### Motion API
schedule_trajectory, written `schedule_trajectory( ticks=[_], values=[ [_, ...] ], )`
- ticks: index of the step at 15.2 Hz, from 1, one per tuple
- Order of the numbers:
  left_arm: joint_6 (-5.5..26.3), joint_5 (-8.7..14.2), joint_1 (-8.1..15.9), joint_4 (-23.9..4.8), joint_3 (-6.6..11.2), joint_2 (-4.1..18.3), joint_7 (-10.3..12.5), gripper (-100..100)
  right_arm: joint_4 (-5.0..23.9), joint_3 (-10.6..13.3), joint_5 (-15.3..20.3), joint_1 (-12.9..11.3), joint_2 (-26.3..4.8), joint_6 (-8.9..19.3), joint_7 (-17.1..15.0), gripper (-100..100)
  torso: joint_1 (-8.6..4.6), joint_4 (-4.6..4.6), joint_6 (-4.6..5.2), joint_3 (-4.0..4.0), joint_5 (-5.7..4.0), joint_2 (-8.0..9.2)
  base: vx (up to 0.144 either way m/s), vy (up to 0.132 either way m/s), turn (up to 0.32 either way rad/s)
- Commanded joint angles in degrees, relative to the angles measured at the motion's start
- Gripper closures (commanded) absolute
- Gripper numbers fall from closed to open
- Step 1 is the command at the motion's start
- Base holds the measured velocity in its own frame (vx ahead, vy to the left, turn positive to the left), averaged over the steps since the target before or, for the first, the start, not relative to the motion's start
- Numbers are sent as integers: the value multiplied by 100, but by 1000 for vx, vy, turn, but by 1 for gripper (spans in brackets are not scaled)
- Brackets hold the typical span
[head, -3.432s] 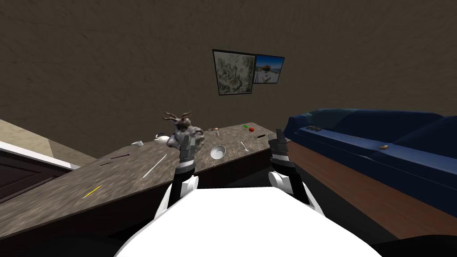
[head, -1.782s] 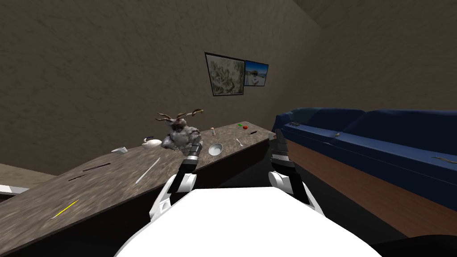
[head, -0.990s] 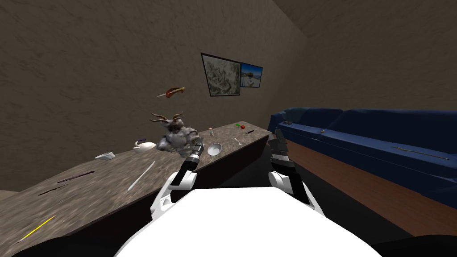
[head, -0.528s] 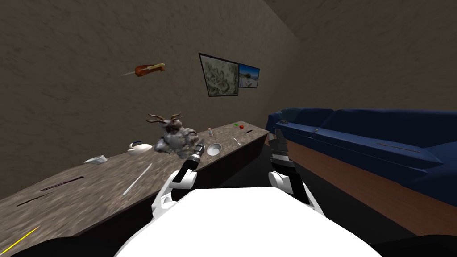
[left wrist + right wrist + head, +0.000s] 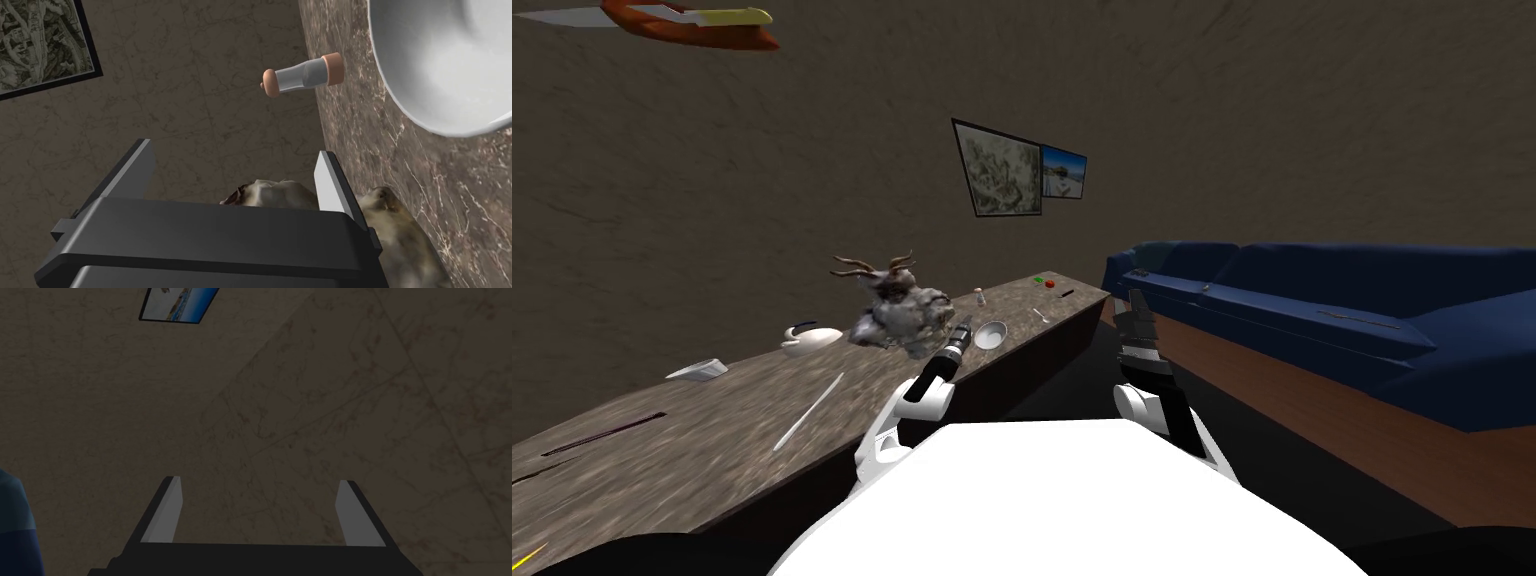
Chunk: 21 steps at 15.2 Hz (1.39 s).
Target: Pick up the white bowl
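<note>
The white bowl (image 5: 991, 335) sits upright on the brown marble counter (image 5: 712, 420). In the left wrist view the bowl (image 5: 440, 60) lies just ahead of my hand and off to one side, outside the fingers. My left gripper (image 5: 964, 325) (image 5: 235, 148) is open and hovers low over the counter, close beside the bowl, with nothing between its fingers. My right gripper (image 5: 1134, 303) (image 5: 258, 480) is open and empty, held up beyond the counter's end, towards the sofa.
A grey antlered deer figurine (image 5: 894, 308) stands right behind my left hand. A small shaker (image 5: 303, 75) stands past the bowl. A white teapot (image 5: 812, 338), a spoon (image 5: 1040, 315) and a long white utensil (image 5: 809, 397) lie on the counter. A red-handled knife (image 5: 692, 18) hangs in the air. A blue sofa (image 5: 1312, 300) runs along the right.
My left arm has stretched forward to the bowl's side. The red-handled knife has flown from beside the deer up and to the left. My view has turned, sliding the counter leftwards.
</note>
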State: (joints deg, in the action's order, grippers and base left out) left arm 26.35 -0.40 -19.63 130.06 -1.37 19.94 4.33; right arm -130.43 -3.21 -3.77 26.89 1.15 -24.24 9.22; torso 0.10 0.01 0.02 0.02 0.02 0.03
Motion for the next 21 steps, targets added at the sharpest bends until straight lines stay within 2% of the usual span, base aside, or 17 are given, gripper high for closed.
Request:
schedule_trajectory(
  ticks=[1, 13, 15, 16, 21],
  values=[
    [286, 13, 33, 14, -24, 29, 45, -100, 0, 0, 0, 0, 0, 0, 0, 0, 0, 0, 0, 0, 0, 0, -13, 22, -123],
    [1730, 111, 230, 1, -150, 198, 281, -100, 0, 0, 0, 0, 0, 0, 0, 0, 3, 0, -1, 0, 1, 0, -13, 24, -79],
    [1829, 111, 230, 1, -150, 198, 281, -100, 0, 0, 0, 1, 0, 0, 0, 0, 3, 0, -3, 0, 1, 0, -8, 17, -22],
    [2019, 136, 278, -2, -182, 234, 337, -100, 0, 0, 0, 1, 0, 0, 0, 0, 1, 0, -3, -1, 1, -2, -7, 11, -97],
    [2519, 160, 325, -4, -213, 266, 391, -100, 0, 0, 0, 0, 0, 0, 0, 0, 1, 0, -1, -1, 0, -2, -9, 19, -75]
  ],
)
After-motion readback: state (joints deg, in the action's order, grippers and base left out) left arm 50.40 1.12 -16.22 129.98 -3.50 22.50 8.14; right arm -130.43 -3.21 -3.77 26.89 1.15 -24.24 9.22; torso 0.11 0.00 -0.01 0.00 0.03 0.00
